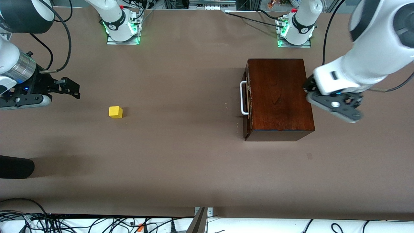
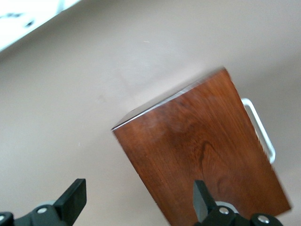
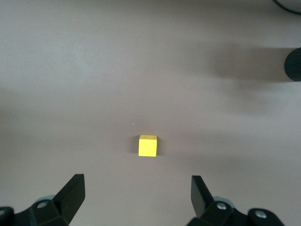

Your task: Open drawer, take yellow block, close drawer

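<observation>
The dark reddish-brown wooden box (image 1: 278,94) stands toward the left arm's end of the table. Its drawer (image 1: 247,100) is pushed in, and its white bar handle (image 1: 243,98) faces the right arm's end. The yellow block (image 1: 115,112) lies on the bare table toward the right arm's end. My left gripper (image 1: 309,90) is open and empty over the box edge away from the handle; the left wrist view shows the box (image 2: 202,150) ahead of and under the right finger, with the handle (image 2: 261,129) off to the right. My right gripper (image 1: 73,89) is open and empty beside the block, which shows ahead of it (image 3: 138,190) in the right wrist view (image 3: 147,145).
A black cylindrical object (image 1: 14,166) juts in at the right arm's end, nearer to the front camera than the block, and it also shows in the right wrist view (image 3: 294,63). Cables (image 1: 64,223) lie along the table's front edge. The arm bases (image 1: 121,27) stand along the back.
</observation>
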Tool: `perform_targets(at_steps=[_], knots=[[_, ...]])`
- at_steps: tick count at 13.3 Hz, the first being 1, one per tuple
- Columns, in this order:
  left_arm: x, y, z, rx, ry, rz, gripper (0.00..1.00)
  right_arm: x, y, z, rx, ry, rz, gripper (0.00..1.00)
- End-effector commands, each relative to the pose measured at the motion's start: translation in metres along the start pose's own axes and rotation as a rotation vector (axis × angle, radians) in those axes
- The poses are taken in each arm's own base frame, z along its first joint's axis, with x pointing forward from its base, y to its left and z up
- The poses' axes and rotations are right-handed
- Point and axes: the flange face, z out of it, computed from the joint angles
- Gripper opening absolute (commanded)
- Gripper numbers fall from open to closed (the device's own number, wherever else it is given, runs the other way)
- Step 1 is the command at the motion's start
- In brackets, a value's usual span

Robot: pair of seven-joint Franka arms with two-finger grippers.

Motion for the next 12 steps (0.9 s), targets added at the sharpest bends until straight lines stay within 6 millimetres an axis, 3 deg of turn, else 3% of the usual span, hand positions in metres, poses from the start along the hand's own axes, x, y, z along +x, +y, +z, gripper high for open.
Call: perform_targets(at_steps=[1, 5, 8, 12], knots=[[-0.039, -0.023, -0.012, 0.0, 0.102, -0.214, 1.0, 0.003, 0.003, -0.005, -0.01, 0.008, -0.009, 1.0], [-0.09, -0.062, 0.003, -0.073, 0.084, -0.385, 1.0, 0.003, 0.004, -0.005, -0.01, 0.008, -0.009, 1.0], [-0.102, -0.059, 0.005, -0.04, 0.041, -0.377, 1.0, 0.003, 0.004, -0.005, -0.008, 0.008, -0.007, 1.0], [-0.103, -0.072, 0.007, -0.044, 0.008, -0.388, 1.0, 0.003, 0.006, -0.005, -0.007, 0.006, -0.004, 1.0]])
